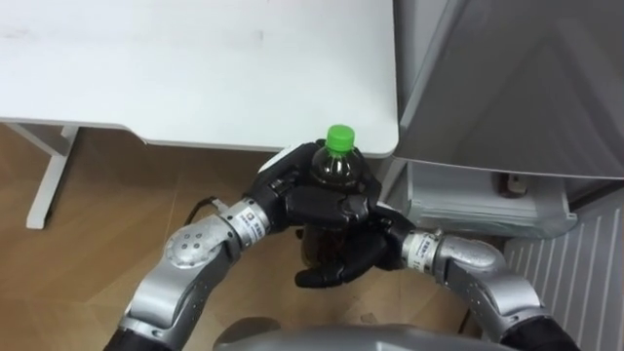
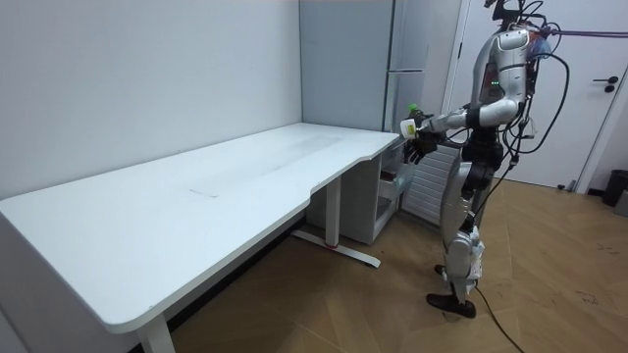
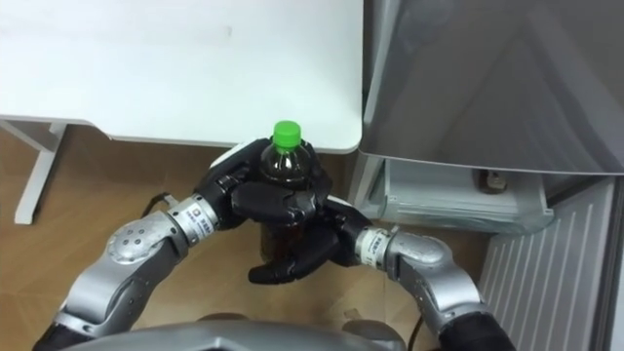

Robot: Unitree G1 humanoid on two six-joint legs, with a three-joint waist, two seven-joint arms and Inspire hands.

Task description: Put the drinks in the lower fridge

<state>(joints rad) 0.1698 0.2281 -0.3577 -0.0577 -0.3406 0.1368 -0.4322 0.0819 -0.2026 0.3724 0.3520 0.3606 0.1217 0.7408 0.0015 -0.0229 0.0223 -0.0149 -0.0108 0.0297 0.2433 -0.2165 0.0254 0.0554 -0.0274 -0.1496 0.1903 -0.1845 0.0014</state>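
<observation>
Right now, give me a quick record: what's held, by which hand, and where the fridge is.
held: bottle, dark drink, green cap, upright
left hand: curled round the bottle's upper part
right hand: still open at its lower part
table: white, ahead left
fridge: grey, to the right, lower part open
status: bottle not yet inside

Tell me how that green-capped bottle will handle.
The bottle looks dark nearly to its green cap, so probably full and heavy for its size. Its smooth round body may slip or roll; the left robot hand wraps it and the right robot hand is still open at its lower part. Tall and narrow, it could tip when set down.
</observation>
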